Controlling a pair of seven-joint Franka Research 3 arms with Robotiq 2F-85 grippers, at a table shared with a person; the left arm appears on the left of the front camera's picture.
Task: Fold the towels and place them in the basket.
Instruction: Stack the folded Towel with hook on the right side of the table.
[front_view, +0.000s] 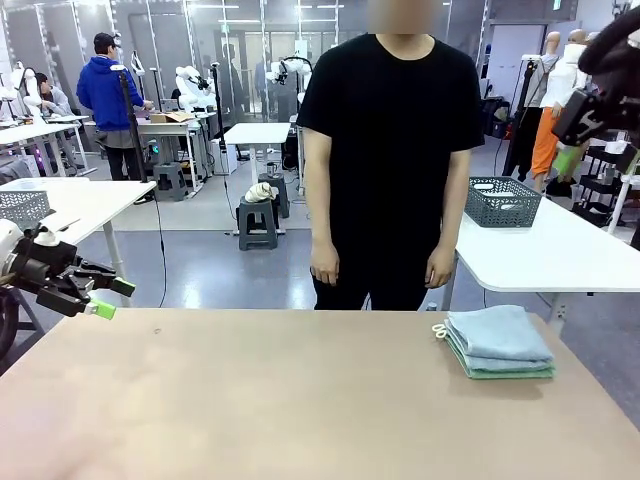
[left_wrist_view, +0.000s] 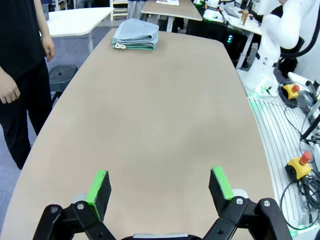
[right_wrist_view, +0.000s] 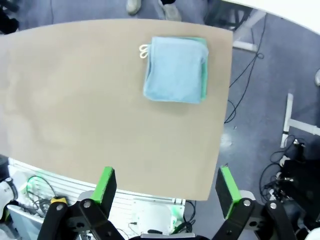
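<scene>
Left gripper (front_view: 108, 298) is being held wide open and empty at the table's (front_view: 250, 400) left edge. Towels (front_view: 498, 341), soft terry, grey-blue over mint, are being kept stacked and folded square near the far right corner. Right gripper (right_wrist_view: 167, 186) is being held open high above. Risk judged: the loose layers being separated or unfolded by a pinch. The basket (front_view: 503, 201) is being left on a separate white table.

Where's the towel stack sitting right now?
In the front view the towels lie folded and stacked, grey-blue on mint green, near the table's far right corner, just right of the person.
</scene>
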